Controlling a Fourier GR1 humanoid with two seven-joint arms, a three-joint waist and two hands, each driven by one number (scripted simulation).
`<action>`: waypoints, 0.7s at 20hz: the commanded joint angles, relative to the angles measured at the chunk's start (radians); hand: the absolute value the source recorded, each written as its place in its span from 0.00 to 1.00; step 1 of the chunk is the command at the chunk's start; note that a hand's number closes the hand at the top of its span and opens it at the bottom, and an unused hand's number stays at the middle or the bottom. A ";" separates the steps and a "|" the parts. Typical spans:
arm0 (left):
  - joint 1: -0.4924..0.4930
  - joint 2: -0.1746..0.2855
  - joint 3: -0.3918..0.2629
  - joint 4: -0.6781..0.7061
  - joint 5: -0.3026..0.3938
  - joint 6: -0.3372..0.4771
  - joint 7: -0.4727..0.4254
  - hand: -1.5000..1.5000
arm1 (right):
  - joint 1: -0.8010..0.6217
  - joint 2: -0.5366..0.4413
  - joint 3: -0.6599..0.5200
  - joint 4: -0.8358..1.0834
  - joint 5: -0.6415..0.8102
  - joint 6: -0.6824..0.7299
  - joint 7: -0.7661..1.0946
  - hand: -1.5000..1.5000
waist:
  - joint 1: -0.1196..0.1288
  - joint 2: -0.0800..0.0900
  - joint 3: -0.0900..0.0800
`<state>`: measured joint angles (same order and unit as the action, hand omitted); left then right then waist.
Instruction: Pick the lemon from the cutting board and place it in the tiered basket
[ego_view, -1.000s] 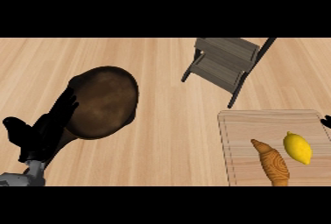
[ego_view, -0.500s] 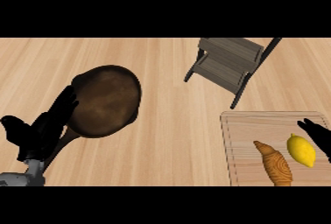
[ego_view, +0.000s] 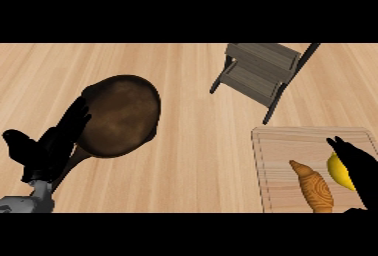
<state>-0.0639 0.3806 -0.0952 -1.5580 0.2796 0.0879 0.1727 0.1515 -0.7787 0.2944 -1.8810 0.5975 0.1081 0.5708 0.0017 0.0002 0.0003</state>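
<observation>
Counter (ego_view: 192, 190): light wood; it carries everything you see, from the near edge to the far edge.
Left robot hand (ego_view: 46, 150): lower left of the view, released, fingers straight and pointing away from you, holding nothing. It overlaps the handle of the pan.
Croissant (ego_view: 314, 189): lies lengthwise on the cutting board, close to its near edge, just left of the lemon.
Right robot hand (ego_view: 360, 172): comes in at the right edge, above the cutting board. Its fingers are extended, not clenched, and cover the lemon's right side. You cannot tell whether they touch it.
Lemon (ego_view: 338, 170): on the cutting board, between the croissant and the right robot hand.
Cutting board (ego_view: 288, 145): flat on the counter, lower right.
Pan (ego_view: 122, 115): dark and round, left of centre, handle running toward you.
Tiered basket (ego_view: 258, 75): far side, right of centre, grey tiers in a dark frame, well apart from the lemon.
</observation>
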 joint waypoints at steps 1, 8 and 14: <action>-0.026 -0.062 -0.021 0.023 -0.060 0.029 -0.014 0.50 | -0.026 0.053 -0.023 0.155 0.072 -0.033 -0.102 0.00 | -0.002 0.000 0.000; 0.021 -0.014 0.079 -0.038 -0.014 -0.073 0.042 0.50 | 0.003 0.137 -0.040 0.171 0.232 -0.091 -0.140 0.00 | -0.003 -0.001 0.000; 0.022 -0.069 0.072 0.020 -0.079 -0.087 -0.023 0.50 | -0.052 0.148 -0.121 0.336 0.223 -0.020 -0.255 0.00 | -0.001 0.000 0.000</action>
<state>-0.0414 0.3265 -0.0304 -1.5640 0.2210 0.0209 0.1762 0.1099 -0.6502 0.1903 -1.6392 0.7996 0.0755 0.3722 -0.0003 -0.0008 -0.0009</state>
